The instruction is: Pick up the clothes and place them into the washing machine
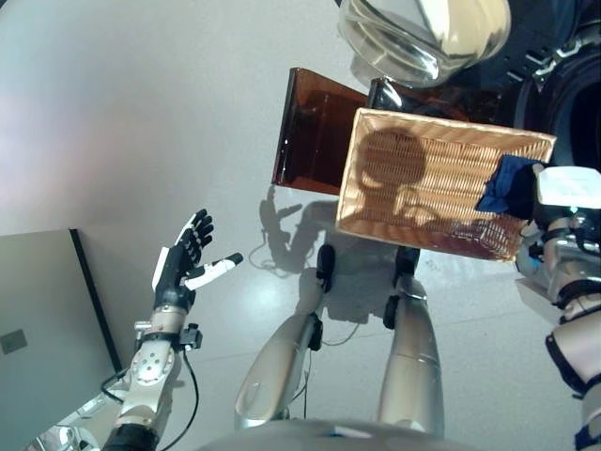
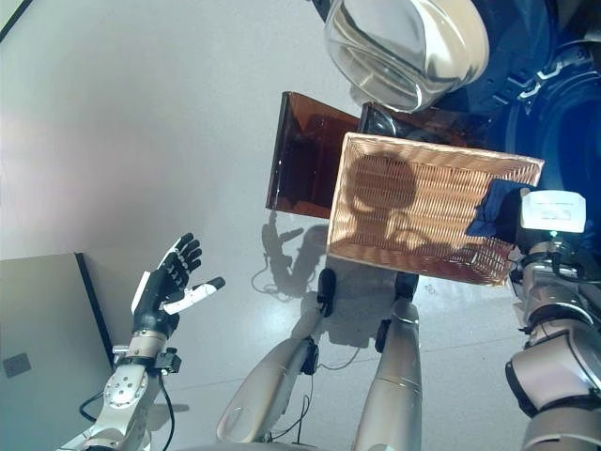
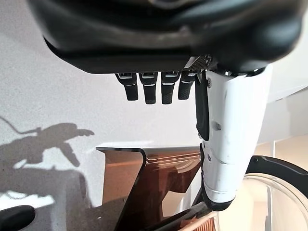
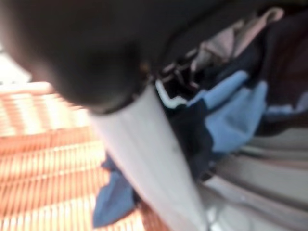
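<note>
One basket (image 1: 413,178), grey floor (image 1: 141,113), washer door (image 1: 413,38)

Bright, uneven indoor light from overhead. Hard-edged shadows on the pale floor (image 1: 141,122) just beside the wicker basket (image 1: 413,160); a rounded shadow falls inside the basket too. Glare on the glass washer door (image 1: 423,33) above the basket. Eye views sharp, slightly bowed at edges. Right wrist view heavily motion-blurred: blue cloth (image 4: 231,115) smeared, weave streaked. Left wrist view crisp.
</note>
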Controlling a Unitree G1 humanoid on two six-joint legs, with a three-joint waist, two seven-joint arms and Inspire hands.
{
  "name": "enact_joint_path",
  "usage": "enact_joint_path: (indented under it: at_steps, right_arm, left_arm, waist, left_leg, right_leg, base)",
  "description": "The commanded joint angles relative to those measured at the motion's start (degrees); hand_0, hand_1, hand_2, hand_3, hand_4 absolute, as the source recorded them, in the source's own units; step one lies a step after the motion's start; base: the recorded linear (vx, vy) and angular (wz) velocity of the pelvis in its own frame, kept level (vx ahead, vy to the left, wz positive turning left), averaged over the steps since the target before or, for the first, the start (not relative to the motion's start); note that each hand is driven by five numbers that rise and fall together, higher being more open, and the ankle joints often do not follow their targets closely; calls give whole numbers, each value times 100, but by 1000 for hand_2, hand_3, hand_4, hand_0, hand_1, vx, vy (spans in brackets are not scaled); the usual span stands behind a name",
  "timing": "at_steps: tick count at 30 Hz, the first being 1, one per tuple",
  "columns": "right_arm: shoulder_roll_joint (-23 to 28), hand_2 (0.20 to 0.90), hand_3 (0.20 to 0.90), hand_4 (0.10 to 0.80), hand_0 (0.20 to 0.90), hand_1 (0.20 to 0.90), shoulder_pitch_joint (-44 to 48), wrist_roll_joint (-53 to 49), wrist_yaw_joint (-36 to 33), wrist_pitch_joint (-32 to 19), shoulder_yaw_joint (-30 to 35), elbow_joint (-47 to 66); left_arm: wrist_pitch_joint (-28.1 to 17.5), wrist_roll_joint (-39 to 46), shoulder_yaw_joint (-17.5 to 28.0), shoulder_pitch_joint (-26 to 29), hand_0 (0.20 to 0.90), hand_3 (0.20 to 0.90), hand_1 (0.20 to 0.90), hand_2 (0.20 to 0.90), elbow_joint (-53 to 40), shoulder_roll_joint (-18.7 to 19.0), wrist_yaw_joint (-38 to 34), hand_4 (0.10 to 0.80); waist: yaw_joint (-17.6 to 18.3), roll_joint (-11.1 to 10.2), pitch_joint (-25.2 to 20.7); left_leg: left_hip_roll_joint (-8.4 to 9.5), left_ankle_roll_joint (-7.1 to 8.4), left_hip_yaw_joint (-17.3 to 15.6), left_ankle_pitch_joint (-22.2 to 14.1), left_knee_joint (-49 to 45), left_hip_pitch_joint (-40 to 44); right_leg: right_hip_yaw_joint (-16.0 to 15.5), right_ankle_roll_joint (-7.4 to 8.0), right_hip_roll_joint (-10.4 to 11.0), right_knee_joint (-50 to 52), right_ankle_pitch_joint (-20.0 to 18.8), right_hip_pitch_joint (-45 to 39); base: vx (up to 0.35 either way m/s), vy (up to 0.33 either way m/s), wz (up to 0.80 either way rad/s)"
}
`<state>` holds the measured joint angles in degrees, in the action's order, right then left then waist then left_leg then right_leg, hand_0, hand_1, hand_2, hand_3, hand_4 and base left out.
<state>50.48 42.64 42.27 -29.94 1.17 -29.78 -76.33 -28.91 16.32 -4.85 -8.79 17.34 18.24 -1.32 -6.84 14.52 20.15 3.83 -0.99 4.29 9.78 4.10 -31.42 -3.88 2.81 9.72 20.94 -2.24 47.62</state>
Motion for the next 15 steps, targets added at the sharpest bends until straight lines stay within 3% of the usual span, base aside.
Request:
enact_joint_path:
  at_steps: [1, 15]
  right_arm:
    - [323, 200, 200, 300, 200, 200, 308, -184, -72, 140, -501, -188]
    - [319, 200, 200, 300, 200, 200, 348, -165, -106, 169, -479, -219]
  left_arm:
    - [-377, 77, 310, -123, 900, 900, 900, 900, -408, 272, -233, 800]
    - [-381, 20, 332, -80, 900, 900, 900, 900, -291, 276, -275, 800]
  waist:
    - [42, 121, -95]
    - [26, 88, -167]
  left_leg:
    - [24, 488, 90, -260, 90, -115]
    - [40, 492, 92, -284, 90, -39]
  right_leg:
    - [107, 32, -167, -465, 3, -92]
    - [98, 37, -152, -500, -11, -196]
  base:
    - [0, 0, 0]
    - [0, 0, 0]
